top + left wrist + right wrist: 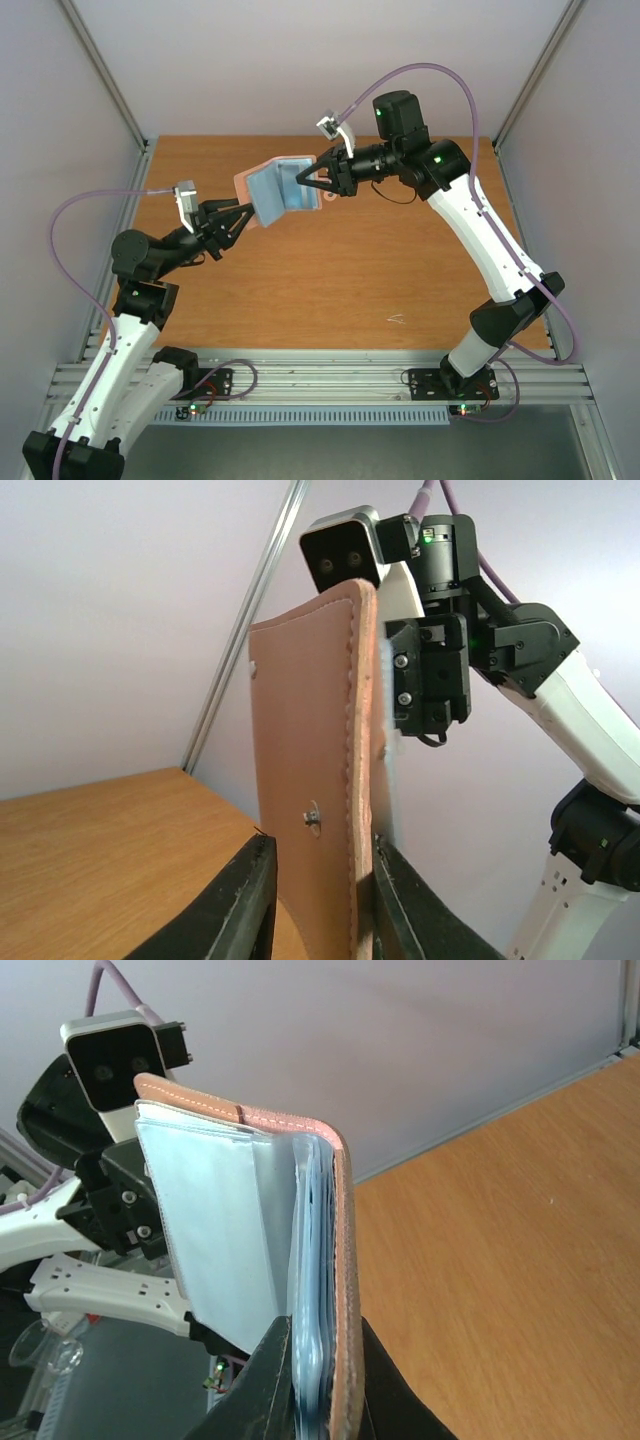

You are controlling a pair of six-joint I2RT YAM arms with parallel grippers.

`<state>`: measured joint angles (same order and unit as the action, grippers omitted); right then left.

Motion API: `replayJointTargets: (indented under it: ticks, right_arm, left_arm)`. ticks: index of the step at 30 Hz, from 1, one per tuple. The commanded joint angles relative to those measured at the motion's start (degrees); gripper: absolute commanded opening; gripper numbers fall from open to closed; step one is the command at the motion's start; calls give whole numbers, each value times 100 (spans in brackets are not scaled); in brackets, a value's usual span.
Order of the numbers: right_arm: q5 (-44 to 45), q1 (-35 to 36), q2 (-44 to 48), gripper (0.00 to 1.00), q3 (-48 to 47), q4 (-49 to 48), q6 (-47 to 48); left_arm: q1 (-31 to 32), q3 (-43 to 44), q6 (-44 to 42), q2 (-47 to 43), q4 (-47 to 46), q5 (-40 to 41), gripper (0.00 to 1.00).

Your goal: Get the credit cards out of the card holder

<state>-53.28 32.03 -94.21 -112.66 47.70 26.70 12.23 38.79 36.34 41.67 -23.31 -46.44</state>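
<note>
You've got the small folding card holder (280,188), taupe-pink leather outside and light blue inside, held up in the air off the wooden worktop (350,270). It sits over the far part, a bit left of the middle of the far edge. It hangs half open between the two arms, blue inside facing the near edge.

Your left claw (243,218) is part open around the left panel. In the left wrist view the black fingers (250,900) sit loosely on both sides of the stitched leather flap, which stands upright with a small metal stud showing on the outside.

Your right claw (318,183) is nearly shut and pinches the right panel. In the right wrist view the fingers clamp its lower edge, leather side toward the worktop, blue lining toward the other arm. Stacked pale blue layers fill the pocket at that grip. You can't tell from here whether those layers are the credit cards. The fold runs between the two claws.
</note>
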Motion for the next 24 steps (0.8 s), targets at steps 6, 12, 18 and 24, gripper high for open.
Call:
replayJointTargets:
  ticks: [6, 12, 18, 24]
  right_arm:
    - [-51, 60, 71, 1, -72, -217, -254]
    - [310, 52, 110, 1, -99, -43, -98]
    - [506, 53, 23, 1, -355, 330, -1]
    - [421, 58, 66, 1, -386, 433, 48]
  left_arm:
    - [-12, 69, -217, 17, 207, 428, 30]
    - [-19, 5, -64, -29, -127, -62, 50]
    - [-21, 83, -280, -39, -115, -363, 52]
    - [-15, 143, -190, 208, -122, -149, 32]
